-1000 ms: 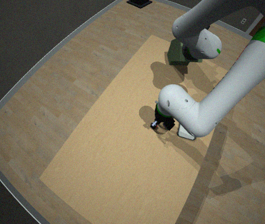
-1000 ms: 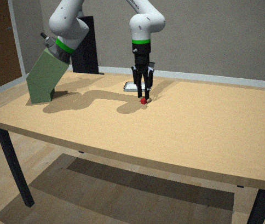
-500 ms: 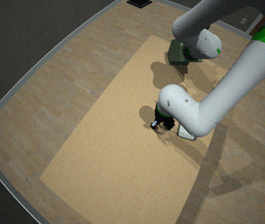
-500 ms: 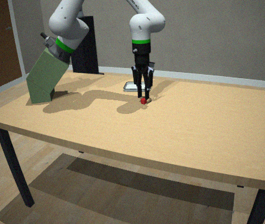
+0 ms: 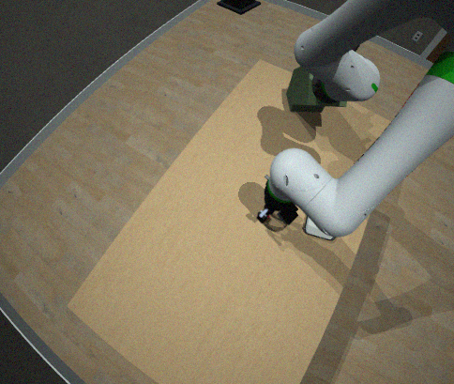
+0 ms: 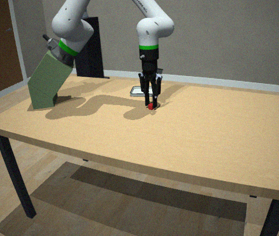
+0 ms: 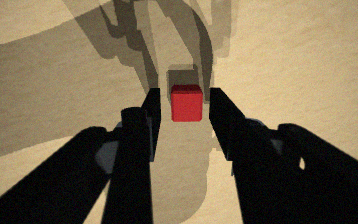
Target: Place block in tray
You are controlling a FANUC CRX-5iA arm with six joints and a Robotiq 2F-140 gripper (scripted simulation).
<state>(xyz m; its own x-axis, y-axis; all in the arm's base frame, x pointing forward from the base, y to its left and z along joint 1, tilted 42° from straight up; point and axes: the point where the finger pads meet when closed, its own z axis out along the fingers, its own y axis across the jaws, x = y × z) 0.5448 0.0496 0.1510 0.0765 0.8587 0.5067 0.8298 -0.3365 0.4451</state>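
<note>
A small red block (image 7: 186,103) lies on the tan table top; it also shows in the exterior view (image 6: 150,107). My gripper (image 7: 185,103) is lowered around it, one black finger on each side, with a narrow gap between each finger and the block. The fingers are partly open and not pressing on it. In the exterior view the gripper (image 6: 151,102) points straight down with its tips at table height. The white tray (image 6: 139,90) lies flat on the table just behind the gripper. In the top view the tray (image 5: 318,229) is mostly hidden under the arm, and the gripper (image 5: 273,216) is partly hidden.
The arm's green base pedestal (image 6: 46,81) stands at the middle of the table's left end. A black column (image 6: 90,48) stands behind the table by the wall. The arm's links hang over the tray side of the table.
</note>
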